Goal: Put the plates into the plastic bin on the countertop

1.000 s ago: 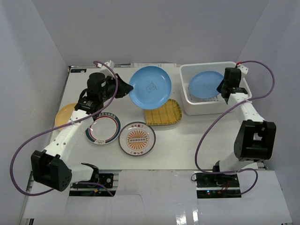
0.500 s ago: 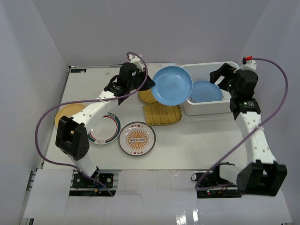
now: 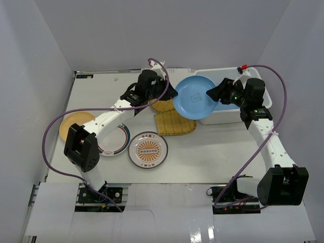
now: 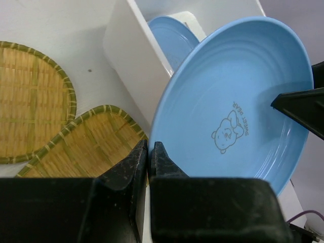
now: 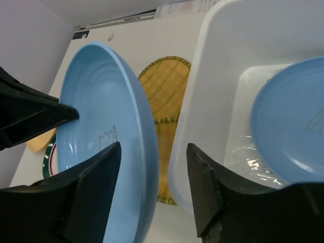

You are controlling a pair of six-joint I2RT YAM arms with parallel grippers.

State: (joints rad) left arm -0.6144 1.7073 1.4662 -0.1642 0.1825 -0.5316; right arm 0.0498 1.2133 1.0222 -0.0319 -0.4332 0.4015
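Note:
My left gripper (image 3: 172,94) is shut on the left rim of a blue plate (image 3: 195,97) with a small bear drawing and holds it tilted in the air at the left wall of the white plastic bin (image 3: 253,77). In the left wrist view my left gripper (image 4: 149,148) pinches the blue plate (image 4: 233,101). My right gripper (image 3: 216,94) is open, and its jaws straddle the plate's right rim. The right wrist view shows my right gripper (image 5: 152,152) with the plate's (image 5: 96,116) edge between the jaws. A second blue plate (image 5: 288,121) lies in the bin (image 5: 212,76).
On the countertop (image 3: 217,152) lie a round woven plate (image 3: 163,106), a squarish woven plate (image 3: 174,123), two white patterned plates (image 3: 112,139) (image 3: 148,150) and a yellow-orange plate (image 3: 71,125) at the far left. Cables loop around both arms.
My left arm carried the blue plate rightward to the bin's edge. My right arm swung left from over the bin and its open jaws now sit around the plate's rim.

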